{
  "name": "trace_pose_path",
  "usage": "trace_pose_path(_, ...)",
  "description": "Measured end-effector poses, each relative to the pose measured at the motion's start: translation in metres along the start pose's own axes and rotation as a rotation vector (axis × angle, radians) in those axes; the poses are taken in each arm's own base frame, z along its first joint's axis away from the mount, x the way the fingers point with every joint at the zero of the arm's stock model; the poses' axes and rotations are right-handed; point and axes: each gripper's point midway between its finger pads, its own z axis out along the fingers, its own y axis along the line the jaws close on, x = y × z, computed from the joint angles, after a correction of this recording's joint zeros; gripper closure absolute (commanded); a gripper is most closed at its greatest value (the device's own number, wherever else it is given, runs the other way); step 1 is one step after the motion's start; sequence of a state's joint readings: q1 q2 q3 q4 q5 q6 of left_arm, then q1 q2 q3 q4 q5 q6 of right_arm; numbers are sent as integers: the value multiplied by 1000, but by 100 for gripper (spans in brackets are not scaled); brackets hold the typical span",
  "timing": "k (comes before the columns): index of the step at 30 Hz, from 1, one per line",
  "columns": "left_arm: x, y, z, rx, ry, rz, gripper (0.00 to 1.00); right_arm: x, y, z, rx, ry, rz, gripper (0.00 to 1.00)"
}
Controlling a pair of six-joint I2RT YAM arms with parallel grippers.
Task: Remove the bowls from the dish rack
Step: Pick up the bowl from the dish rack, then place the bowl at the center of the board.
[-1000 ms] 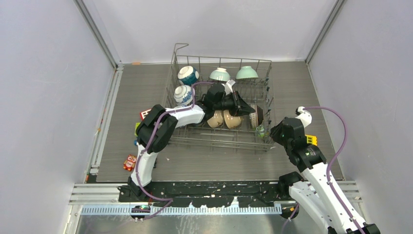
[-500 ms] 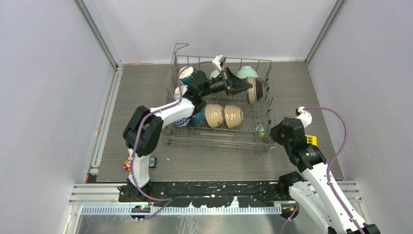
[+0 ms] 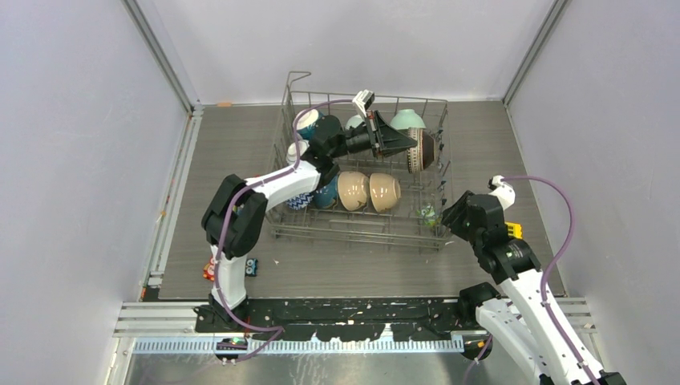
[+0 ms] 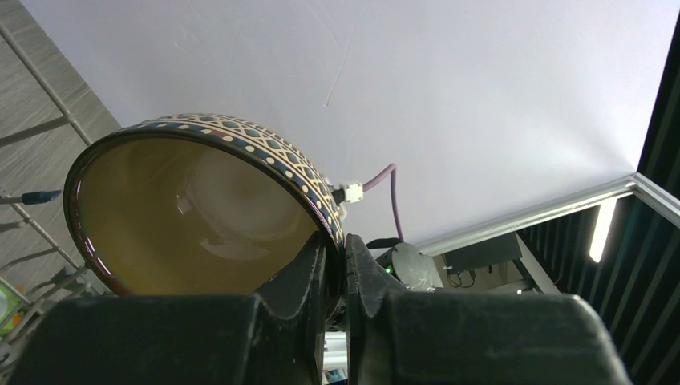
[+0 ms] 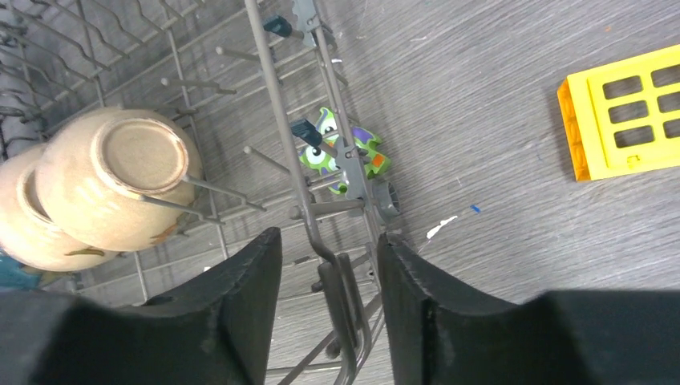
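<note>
Grey wood-grain table (image 3: pixel 481 136), walled in pale lilac, carries the dish rack (image 3: pixel 353 238) at its middle. Reaching across the rack, the left gripper (image 4: pixel 335 257) pinches the rim of a brown bowl (image 4: pixel 200 208), its jaws nearly closed with one finger inside the bowl and one outside. The bowl, banded with a dotted blue-and-cream pattern, hangs tilted on its side above the rack's far right part. Two beige bowls (image 3: pixel 369 191) lean side by side among the tines in the rack's middle. A mint green bowl (image 3: pixel 407 119) sits in the far row and a blue-and-white bowl (image 3: pixel 309 123) at the far left. The right gripper (image 5: pixel 329 241) hovers at the rack's near right corner, jaws parted, the rack's wire rim passing between them and gripped by neither. A green toy (image 5: pixel 337 148) lies against that corner, and a yellow block (image 5: pixel 625 112) lies on the table to its right.
</note>
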State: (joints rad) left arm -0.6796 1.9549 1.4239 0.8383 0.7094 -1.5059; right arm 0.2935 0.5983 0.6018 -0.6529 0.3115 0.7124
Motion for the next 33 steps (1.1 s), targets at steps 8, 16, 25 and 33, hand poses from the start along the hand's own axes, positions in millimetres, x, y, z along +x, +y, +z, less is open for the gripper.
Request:
trace_pose_path(8, 7, -18, -7, -39, 36, 63, 100, -35, 28, -30, -78, -29, 28, 17)
trace_pose_path(16, 18, -56, -25, -129, 83, 228, 100, -77, 51, -75, -160, -88, 22, 9)
trace_pose_path(25, 47, -88, -77, -369, 152, 593, 100, -126, 78, -128, -268, -186, 29, 9)
trace_pose_path(33, 110, -113, -136, -460, 328, 981, 100, -124, 137, -137, -463, -70, -95, 12)
